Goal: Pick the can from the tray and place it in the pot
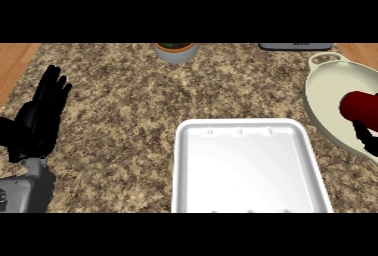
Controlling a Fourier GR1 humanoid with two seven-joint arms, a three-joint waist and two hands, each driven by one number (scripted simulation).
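The dark red can (pixel 359 106) is at the right edge of the head view, lying over the inside of the cream pot (pixel 316 95). Only a bit of my right hand (pixel 363 136) shows, a black finger curled against the can's underside; the rest is cut off by the edge. In the middle of the counter the white tray (pixel 181 165) has nothing in it. My left hand (pixel 40 117) rests open at the far left with its fingers up, well away from the tray and the pot.
A small grey planter (pixel 176 52) stands at the back centre. A dark flat object (pixel 295 46) lies at the back right, near the pot's handle (pixel 325 58). Speckled stone counter stretches between my left hand and the tray.
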